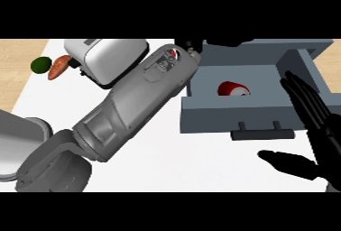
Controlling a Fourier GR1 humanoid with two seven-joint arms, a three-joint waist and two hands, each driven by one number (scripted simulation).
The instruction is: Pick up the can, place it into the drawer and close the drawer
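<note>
The left forearm (126, 113) is a long, smooth, rounded shell of mid grey, with a rectangular recess near its elbow end. Near the wrist sits a recessed panel (166, 61) of darker grey fittings with a small red mark. A rounded elbow casing (57, 164) is a duller grey. The left hand (191, 45) shows only as a black lump. The right hand (325, 144) is all black, its fingers (303, 97) long and slim, its thumb (286, 162) thick and blunt.
</note>
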